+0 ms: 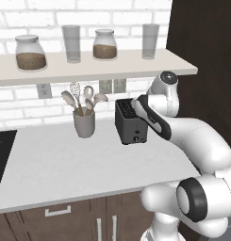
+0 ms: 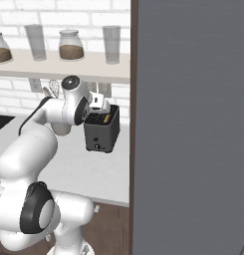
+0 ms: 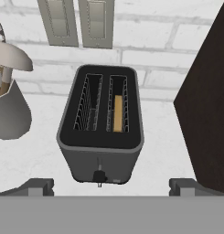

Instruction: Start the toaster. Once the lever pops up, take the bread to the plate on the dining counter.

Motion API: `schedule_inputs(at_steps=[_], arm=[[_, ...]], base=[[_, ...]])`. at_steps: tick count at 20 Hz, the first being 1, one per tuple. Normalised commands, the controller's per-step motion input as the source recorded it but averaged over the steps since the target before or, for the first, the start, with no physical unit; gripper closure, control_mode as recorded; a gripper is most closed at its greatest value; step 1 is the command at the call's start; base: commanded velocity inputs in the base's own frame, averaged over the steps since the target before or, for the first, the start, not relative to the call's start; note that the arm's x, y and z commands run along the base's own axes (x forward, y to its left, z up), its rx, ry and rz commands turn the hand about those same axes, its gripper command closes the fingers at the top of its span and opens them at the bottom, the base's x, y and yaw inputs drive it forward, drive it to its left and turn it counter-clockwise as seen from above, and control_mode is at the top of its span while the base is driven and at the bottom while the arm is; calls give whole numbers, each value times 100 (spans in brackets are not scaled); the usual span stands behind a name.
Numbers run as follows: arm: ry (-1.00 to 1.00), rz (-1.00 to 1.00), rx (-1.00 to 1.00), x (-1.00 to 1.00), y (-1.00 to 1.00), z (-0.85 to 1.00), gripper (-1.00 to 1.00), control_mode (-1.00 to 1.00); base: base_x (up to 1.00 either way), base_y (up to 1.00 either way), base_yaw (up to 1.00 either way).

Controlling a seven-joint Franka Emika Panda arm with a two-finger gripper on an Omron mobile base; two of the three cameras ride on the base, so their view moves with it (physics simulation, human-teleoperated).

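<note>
now, with the fingers point(image 3: 111, 186) spread wide at the frame's bottom above the toaster point(image 3: 100, 125) at centre, bread point(image 3: 118, 114) in its right slot, wait for the front lever point(image 3: 99, 176) to pop up.

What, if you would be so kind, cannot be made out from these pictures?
- Toaster, left base view: its right side is hidden behind the arm.
- Bread, hand view: only the top edge shows in the right slot; the rest sits inside.
- Tool, hand view: its body is cut off at the bottom.
- Toaster's knob: markings too small.
</note>
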Motion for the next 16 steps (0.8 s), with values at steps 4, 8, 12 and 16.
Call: schedule_inputs(at_steps=[4,8,12,16], arm=[[0,0,0,0,0,0,-100,-100],[0,0,0,0,0,0,-100,-100],[0,0,0,0,0,0,-100,-100],[0,0,0,0,0,0,-100,-100]], base=[[0,0,0],[0,0,0],[0,0,0],[0,0,0]])
